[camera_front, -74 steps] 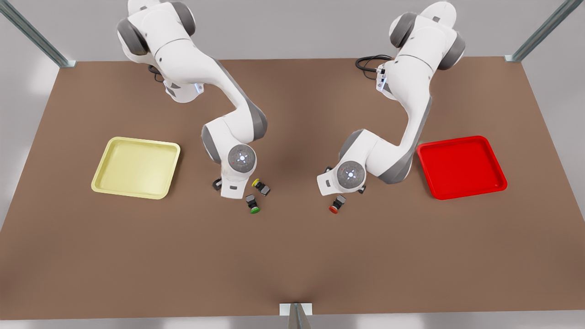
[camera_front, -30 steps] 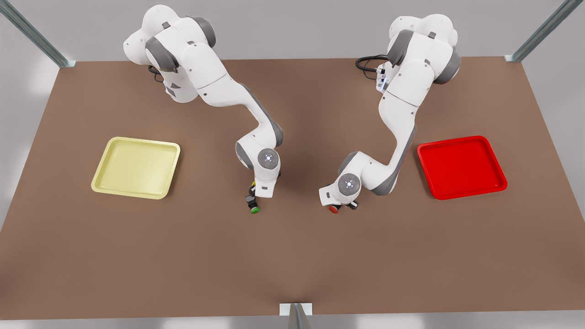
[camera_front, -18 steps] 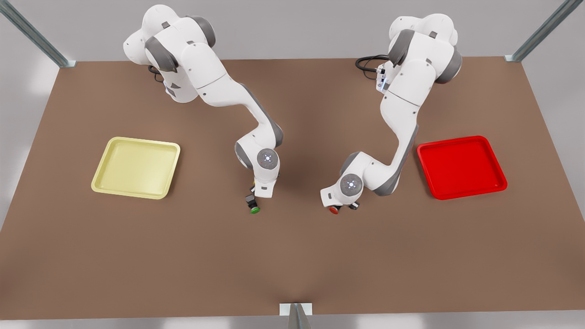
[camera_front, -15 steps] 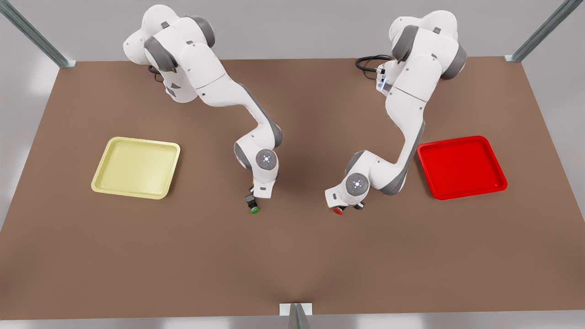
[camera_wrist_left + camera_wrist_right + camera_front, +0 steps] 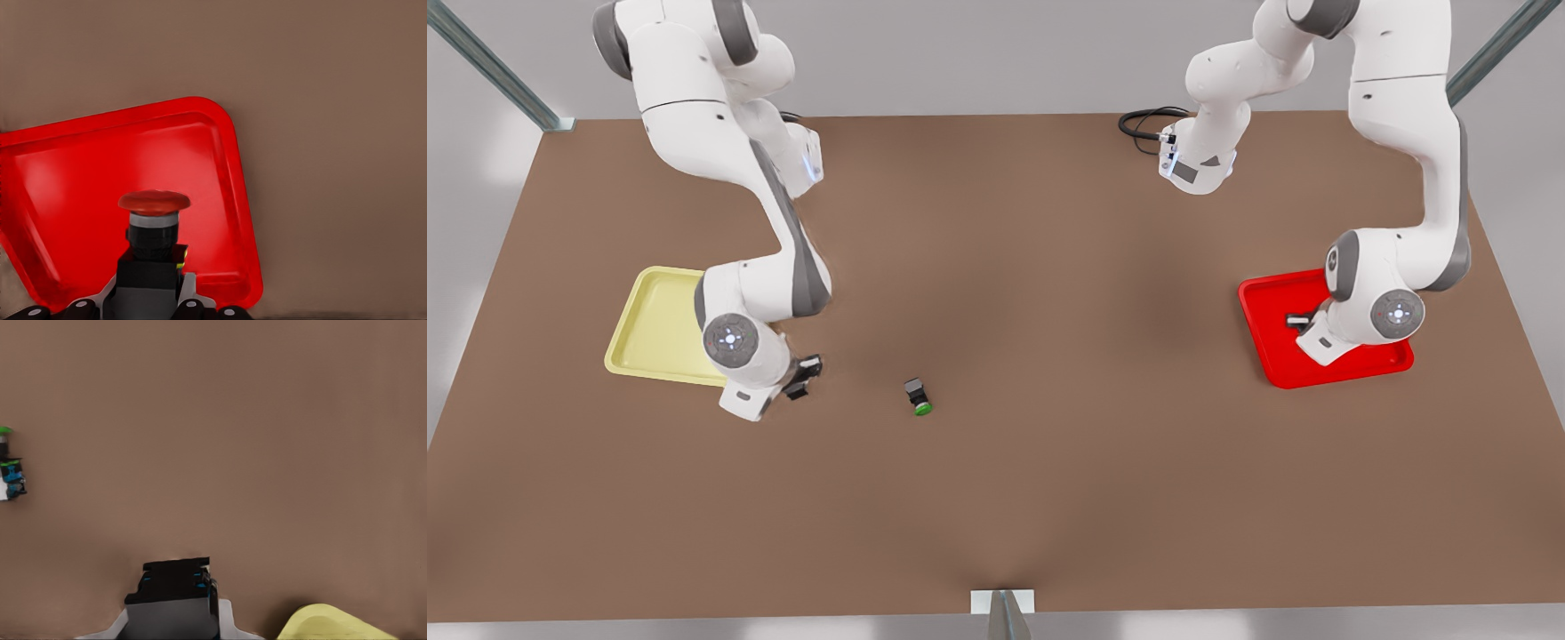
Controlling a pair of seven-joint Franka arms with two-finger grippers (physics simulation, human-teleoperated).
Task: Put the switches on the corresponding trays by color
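No readable text, label, brand, number or sign appears anywhere in these views.

Glossy plastic red tray [image 5: 227, 153], matt brown table [image 5: 996, 498]
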